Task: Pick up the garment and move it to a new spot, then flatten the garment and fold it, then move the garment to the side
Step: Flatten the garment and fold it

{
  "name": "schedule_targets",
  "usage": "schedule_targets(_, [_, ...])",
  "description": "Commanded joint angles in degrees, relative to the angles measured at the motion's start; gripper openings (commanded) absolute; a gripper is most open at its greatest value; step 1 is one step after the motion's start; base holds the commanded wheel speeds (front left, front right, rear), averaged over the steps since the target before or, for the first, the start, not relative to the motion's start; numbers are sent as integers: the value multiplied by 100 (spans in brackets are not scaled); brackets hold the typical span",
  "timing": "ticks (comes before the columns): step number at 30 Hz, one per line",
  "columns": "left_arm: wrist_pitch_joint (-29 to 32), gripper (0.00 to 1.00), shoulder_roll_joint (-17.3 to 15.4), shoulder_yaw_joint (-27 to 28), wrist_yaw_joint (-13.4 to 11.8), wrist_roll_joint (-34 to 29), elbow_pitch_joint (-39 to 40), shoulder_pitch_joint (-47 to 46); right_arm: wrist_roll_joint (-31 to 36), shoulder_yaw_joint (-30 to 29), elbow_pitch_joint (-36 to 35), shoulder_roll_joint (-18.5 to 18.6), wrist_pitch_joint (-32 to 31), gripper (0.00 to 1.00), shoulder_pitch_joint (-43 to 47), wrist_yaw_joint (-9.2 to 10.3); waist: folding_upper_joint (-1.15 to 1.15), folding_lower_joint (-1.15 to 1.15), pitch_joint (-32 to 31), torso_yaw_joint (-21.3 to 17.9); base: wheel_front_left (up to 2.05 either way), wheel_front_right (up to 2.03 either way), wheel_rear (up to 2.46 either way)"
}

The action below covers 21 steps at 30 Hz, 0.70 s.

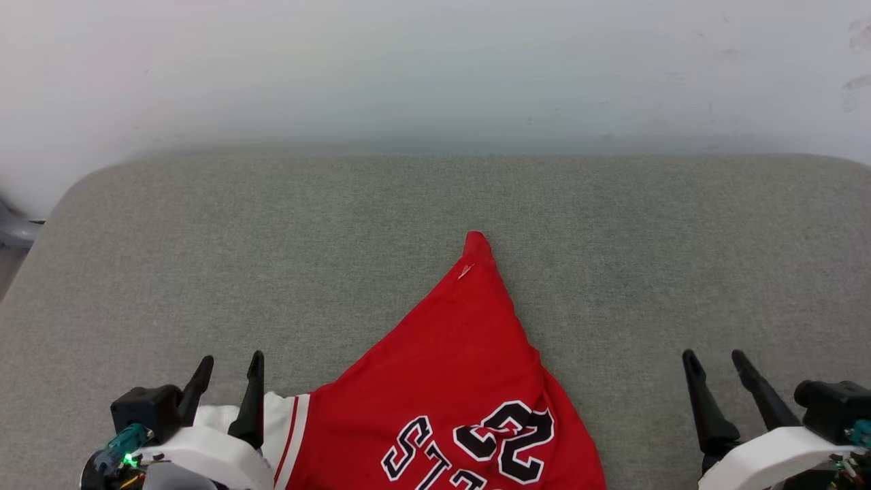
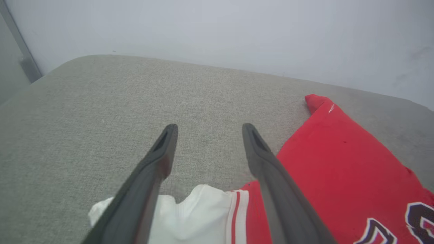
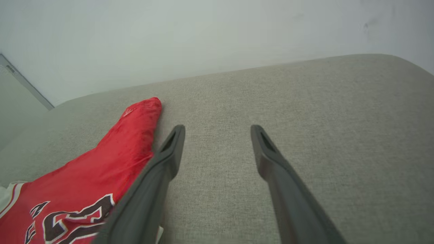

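The garment [image 1: 456, 367], a bright red jersey with black white-outlined lettering and a white panel edged by a red stripe, lies on the grey cushion at the bottom centre, one corner stretched to a point away from me. My left gripper [image 1: 230, 364] stands open at the lower left, over the jersey's white edge; in the left wrist view its fingers [image 2: 156, 162] are spread with the white panel [image 2: 200, 210] lying between them, nothing pinched. My right gripper [image 1: 714, 359] is open at the lower right, over bare cushion, to the right of the garment [image 3: 101, 173].
The grey fabric cushion [image 1: 272, 231] spans the view, with rounded far corners against a pale wall [image 1: 435, 68]. A grey object [image 1: 13, 231] shows past the cushion's left edge. Bare cushion lies to the left, the right and beyond the jersey.
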<state>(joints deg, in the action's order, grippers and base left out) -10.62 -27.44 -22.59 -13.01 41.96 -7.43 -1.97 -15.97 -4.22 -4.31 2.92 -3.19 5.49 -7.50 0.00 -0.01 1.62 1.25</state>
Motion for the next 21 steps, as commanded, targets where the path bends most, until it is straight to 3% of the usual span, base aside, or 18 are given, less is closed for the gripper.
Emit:
schedule_targets(1, [-138,100,35,-27,30,-120,110,-110,-57,9,60,-5,-239,100,55,2,0,1,9,21,0,0,0])
schedule_targets(6, [-368,100,129,-88,-7,-540,509,-226,-92,237,190,35,-1283,100,-42,2,0,1,89,146,0,0,0])
schedule_targets(11, [-435,100,269,-103,-61,-901,896,-325,-317,747,272,402,-2209,100,-346,2,0,1,235,325,0,0,0])
schedule_targets(21, [-465,100,580,-96,88,-1226,1125,-541,-707,1808,734,1088,-3282,100,-1464,3,0,1,719,720,0,0,0])
